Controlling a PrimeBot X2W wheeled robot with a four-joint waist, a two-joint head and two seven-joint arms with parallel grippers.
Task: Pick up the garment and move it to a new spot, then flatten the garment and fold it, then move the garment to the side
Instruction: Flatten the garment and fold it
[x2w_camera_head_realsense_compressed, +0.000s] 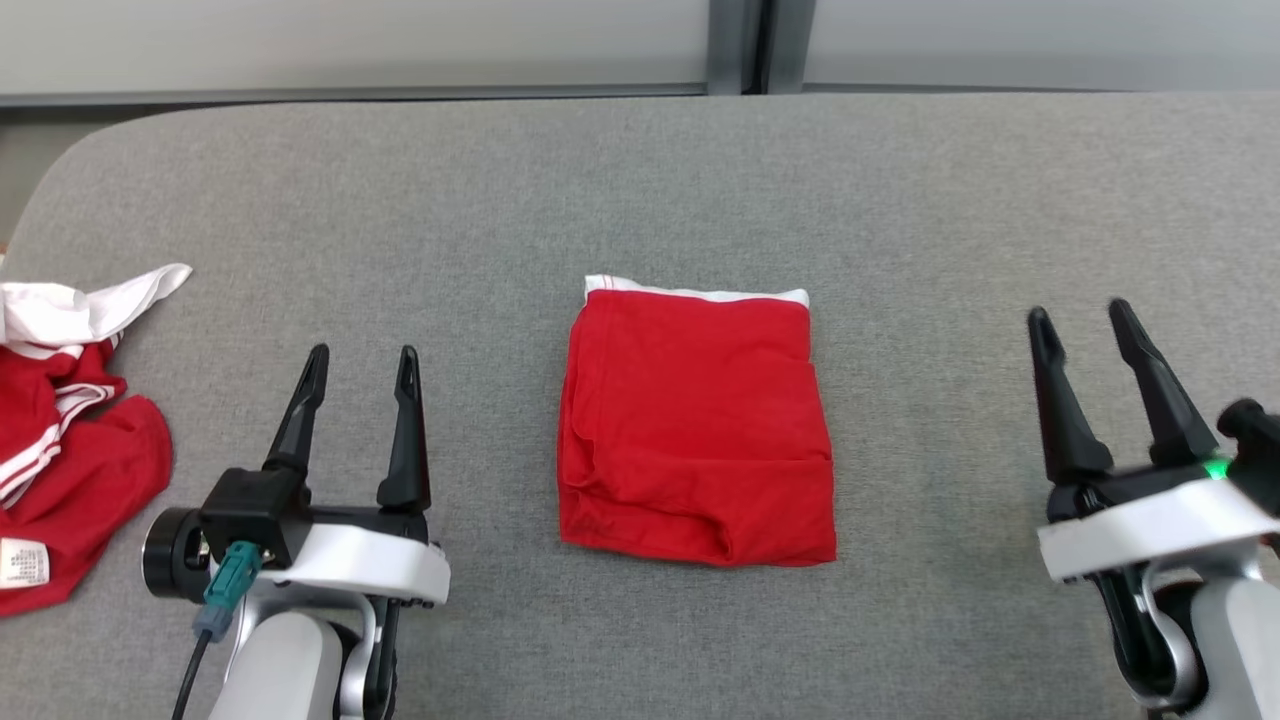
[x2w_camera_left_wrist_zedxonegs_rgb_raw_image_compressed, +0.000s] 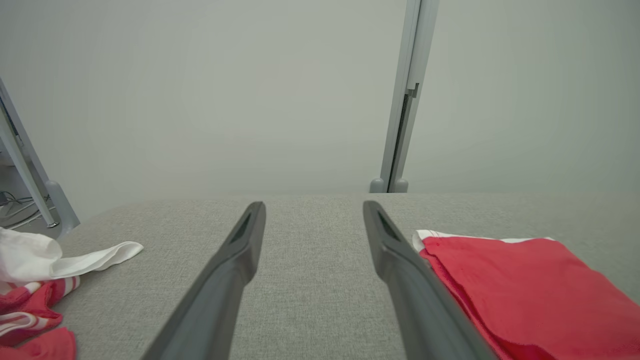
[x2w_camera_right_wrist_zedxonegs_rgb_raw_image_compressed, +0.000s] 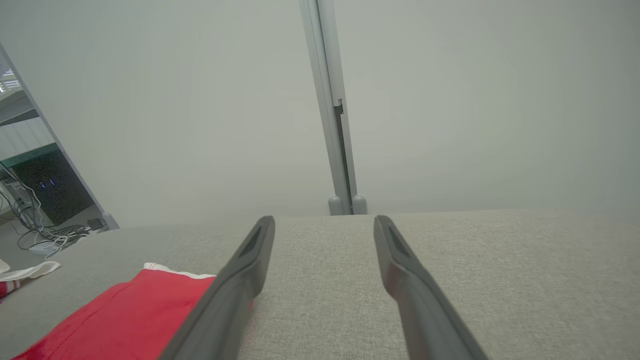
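Note:
A red garment (x2w_camera_head_realsense_compressed: 697, 425) with a white band along its far edge lies folded into a neat rectangle at the middle of the grey table (x2w_camera_head_realsense_compressed: 640, 180). My left gripper (x2w_camera_head_realsense_compressed: 362, 358) stands open to the garment's left, apart from it, nothing between its fingers. To the garment's right, also clear of it, my right gripper (x2w_camera_head_realsense_compressed: 1078, 311) is open and empty. The left wrist view has the garment (x2w_camera_left_wrist_zedxonegs_rgb_raw_image_compressed: 530, 285) just right of the left gripper (x2w_camera_left_wrist_zedxonegs_rgb_raw_image_compressed: 312, 207). In the right wrist view the garment (x2w_camera_right_wrist_zedxonegs_rgb_raw_image_compressed: 125, 320) lies left of the right gripper (x2w_camera_right_wrist_zedxonegs_rgb_raw_image_compressed: 324, 222).
A second red and white garment (x2w_camera_head_realsense_compressed: 60, 420) lies crumpled at the table's left edge, also seen as a heap (x2w_camera_left_wrist_zedxonegs_rgb_raw_image_compressed: 30, 285) in the left wrist view. A pale wall with a vertical metal post (x2w_camera_head_realsense_compressed: 740, 45) runs behind the table's far edge.

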